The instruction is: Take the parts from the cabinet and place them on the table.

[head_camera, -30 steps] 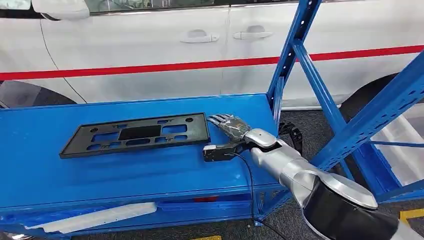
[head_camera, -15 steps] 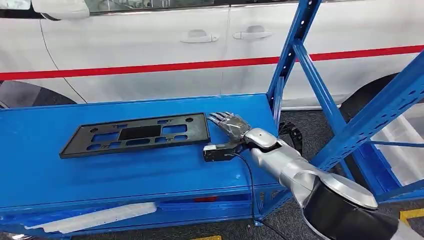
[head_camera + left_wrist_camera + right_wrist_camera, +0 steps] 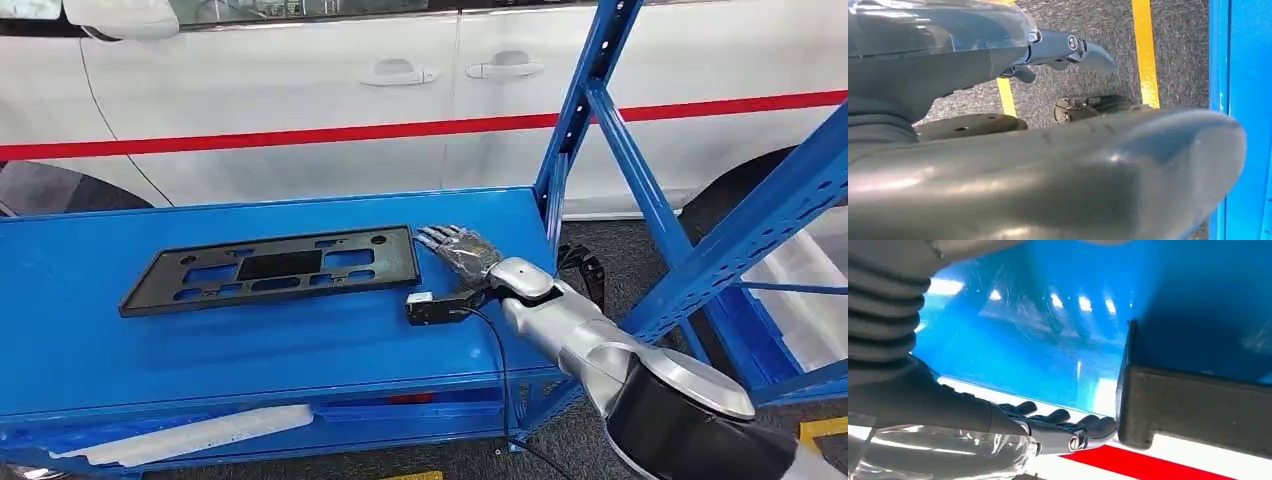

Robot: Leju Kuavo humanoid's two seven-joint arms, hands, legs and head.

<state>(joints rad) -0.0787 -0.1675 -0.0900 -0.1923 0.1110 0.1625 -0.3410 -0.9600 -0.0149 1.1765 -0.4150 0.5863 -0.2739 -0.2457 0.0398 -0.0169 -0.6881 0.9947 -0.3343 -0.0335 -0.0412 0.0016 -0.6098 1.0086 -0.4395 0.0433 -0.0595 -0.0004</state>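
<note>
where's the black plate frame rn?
In the head view the black plate frame lies flat on the blue table, left of centre. Its right end sits just beside the fingers of the right hand.

The right arm [image 3: 600,350] reaches forward from the lower right, silver forearm slanting up and left to the wrist. Its right hand [image 3: 462,250] lies stretched out flat, fingers [image 3: 1058,417] extended side by side and nothing held between them. The left hand [image 3: 1068,50] hangs pointing downward, its fingers loosely apart and holding nothing
</note>
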